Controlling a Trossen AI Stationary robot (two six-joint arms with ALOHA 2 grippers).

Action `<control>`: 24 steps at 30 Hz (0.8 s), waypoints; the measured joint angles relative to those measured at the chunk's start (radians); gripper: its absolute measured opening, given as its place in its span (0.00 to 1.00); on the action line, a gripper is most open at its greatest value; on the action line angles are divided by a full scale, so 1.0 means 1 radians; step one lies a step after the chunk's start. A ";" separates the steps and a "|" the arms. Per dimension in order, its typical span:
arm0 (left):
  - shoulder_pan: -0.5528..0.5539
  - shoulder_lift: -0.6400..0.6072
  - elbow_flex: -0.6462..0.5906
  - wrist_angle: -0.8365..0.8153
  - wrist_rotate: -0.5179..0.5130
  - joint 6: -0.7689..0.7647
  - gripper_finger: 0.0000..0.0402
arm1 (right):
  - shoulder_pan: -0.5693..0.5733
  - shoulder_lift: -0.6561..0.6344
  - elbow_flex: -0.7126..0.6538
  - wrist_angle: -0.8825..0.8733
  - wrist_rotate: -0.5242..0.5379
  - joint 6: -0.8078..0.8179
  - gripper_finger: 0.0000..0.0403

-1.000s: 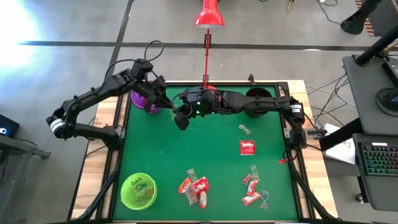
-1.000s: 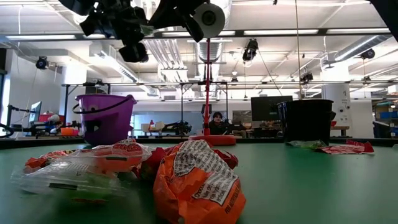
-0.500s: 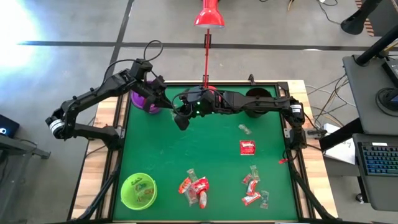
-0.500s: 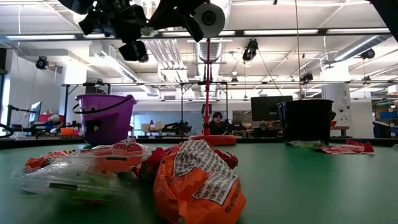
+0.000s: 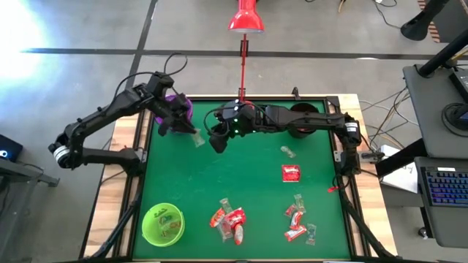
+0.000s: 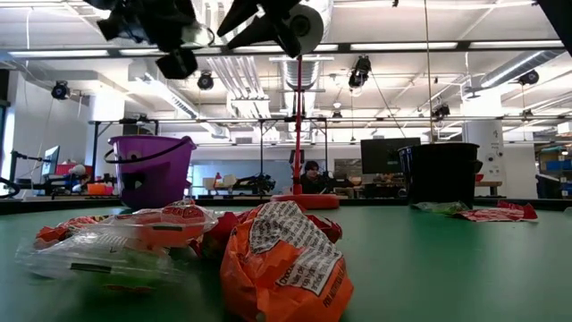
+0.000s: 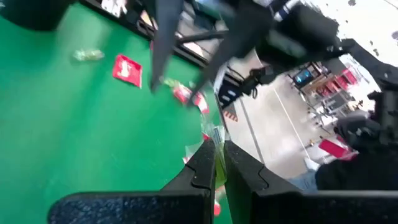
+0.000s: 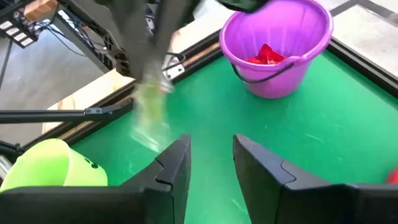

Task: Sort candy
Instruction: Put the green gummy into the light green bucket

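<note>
My left gripper (image 5: 191, 134) is shut on a clear, slightly green candy (image 5: 198, 139) above the far left of the green table, beside the purple bucket (image 5: 183, 107). The bucket holds red candy (image 8: 267, 55). My right gripper (image 5: 216, 142) stands open just to the candy's right with nothing between its fingers (image 8: 211, 158). In the right wrist view the candy (image 8: 149, 112) hangs blurred in front of it. More candy lies loose near the front edge (image 5: 228, 219). My left gripper pinches the clear wrapper's upper end (image 7: 217, 146) between its two fingertips. The fingers (image 8: 155, 56) slant down from the table's left side. The candy hangs below them, clear of the table.
A green bowl (image 5: 162, 223) with a candy in it stands at the near left. Another heap of candy (image 5: 296, 219) lies at the near right, a red one (image 5: 291, 172) and a clear one (image 5: 288, 152) farther back. A black bucket (image 6: 438, 174) and a red lamp post (image 5: 243, 73) stand at the far edge.
The two grippers met at the clear candy. My left gripper has drawn back toward the table's left edge with the candy hanging from it. My right gripper has opened and let go of it, staying where it was.
</note>
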 joint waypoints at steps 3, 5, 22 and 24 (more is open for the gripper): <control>-0.002 -0.046 0.000 -0.078 -0.023 0.029 0.00 | 0.001 -0.015 0.001 -0.037 -0.009 0.000 0.30; -0.010 -0.083 0.000 -0.123 -0.054 0.037 0.00 | 0.001 -0.023 0.001 -0.065 -0.035 0.000 0.30; -0.308 -0.427 0.000 -0.383 -0.210 -0.308 0.00 | 0.002 -0.050 -0.001 -0.403 -0.053 -0.020 0.25; -0.344 -0.465 0.000 -0.383 -0.211 -0.401 0.00 | 0.002 -0.050 -0.001 -0.413 -0.053 -0.043 0.24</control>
